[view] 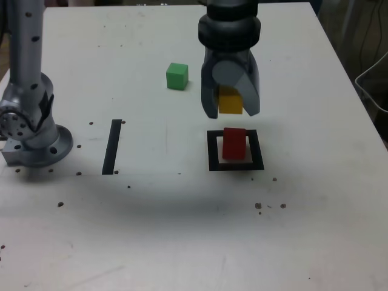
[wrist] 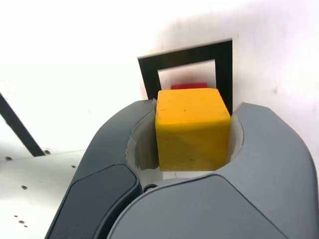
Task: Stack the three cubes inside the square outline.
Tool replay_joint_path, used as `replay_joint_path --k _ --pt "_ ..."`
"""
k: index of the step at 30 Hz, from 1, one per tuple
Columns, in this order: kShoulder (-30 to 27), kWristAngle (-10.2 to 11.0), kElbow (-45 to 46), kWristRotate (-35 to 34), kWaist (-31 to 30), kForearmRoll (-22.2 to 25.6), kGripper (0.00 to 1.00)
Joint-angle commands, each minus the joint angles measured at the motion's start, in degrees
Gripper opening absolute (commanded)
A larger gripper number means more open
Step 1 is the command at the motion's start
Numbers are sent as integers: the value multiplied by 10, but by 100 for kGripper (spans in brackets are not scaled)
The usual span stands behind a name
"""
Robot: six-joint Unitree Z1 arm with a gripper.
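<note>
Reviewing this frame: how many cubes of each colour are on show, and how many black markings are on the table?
Red cube: 1, inside the square outline
Yellow cube: 1, held in the pincer
Green cube: 1, loose on the table
Black markings: 2, the square outline and a straight strip
Total: 5

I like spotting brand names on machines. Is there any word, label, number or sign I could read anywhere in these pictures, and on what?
None: no text, number or logo shows on the grey robot arm base, the dark end effector, the small solid cubes, or the white table.
</note>
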Motion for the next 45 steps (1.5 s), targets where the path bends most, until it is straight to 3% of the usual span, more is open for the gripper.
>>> replay_joint_path --k 1,10,31,45 --pt "-2 -1 7 -12 -12 -9 19" --pt "13 -4 16 -30 -40 -21 19" --pt "39 1 31 -40 -42 -55 19" --pt "42 15 35 -49 -42 -56 36"
